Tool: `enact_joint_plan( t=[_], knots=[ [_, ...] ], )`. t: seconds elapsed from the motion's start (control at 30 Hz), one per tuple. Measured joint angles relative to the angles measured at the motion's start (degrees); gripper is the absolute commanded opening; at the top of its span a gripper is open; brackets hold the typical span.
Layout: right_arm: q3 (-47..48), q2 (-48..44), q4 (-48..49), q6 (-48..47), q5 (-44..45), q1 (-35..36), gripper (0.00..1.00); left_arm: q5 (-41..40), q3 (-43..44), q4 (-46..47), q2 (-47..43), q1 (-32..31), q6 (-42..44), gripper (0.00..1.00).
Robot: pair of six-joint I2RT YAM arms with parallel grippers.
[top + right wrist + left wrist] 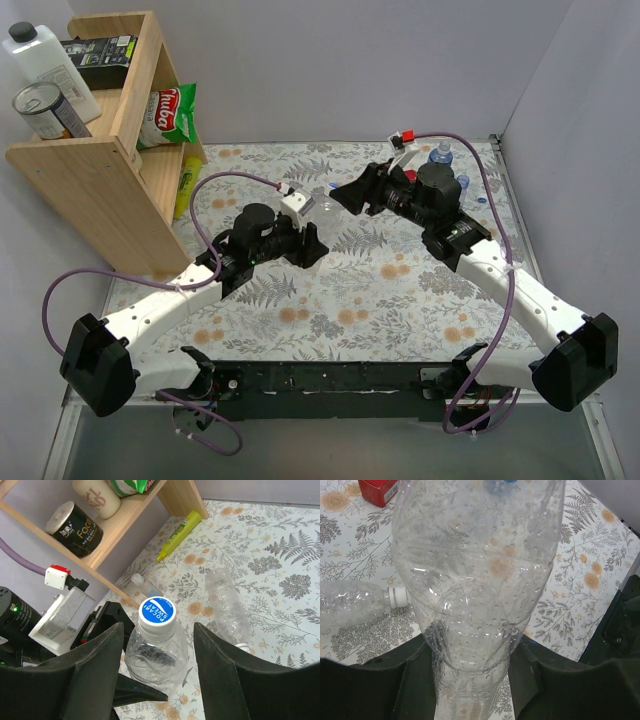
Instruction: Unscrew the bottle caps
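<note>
My left gripper (305,245) (472,677) is shut on the lower body of a clear crinkly bottle (475,570) and holds it up, tilted toward the right arm. The bottle's cap (156,614) is white with a blue printed top. My right gripper (345,195) (157,630) is open, with one finger on each side of the cap and neck, not touching them. A second clear bottle (227,605) (350,605) lies on the table beside them; only a white neck ring (397,596) shows at its mouth.
A wooden shelf (100,150) with cans and packets stands at the back left. A yellow tube (177,535) and a small bottle (142,584) lie at its foot. Two blue-capped bottles (445,160) stand at the back right. A red box (380,490) lies beyond the held bottle.
</note>
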Motion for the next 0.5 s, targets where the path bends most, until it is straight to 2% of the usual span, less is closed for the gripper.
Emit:
enact_joint_plan(
  t=[0.5],
  knots=[
    [1.0,2.2,0.2,0.9,-0.9,1.2,0.57,-2.6,0.7,-1.4,1.0,-2.1,1.4,0.36]
  ],
)
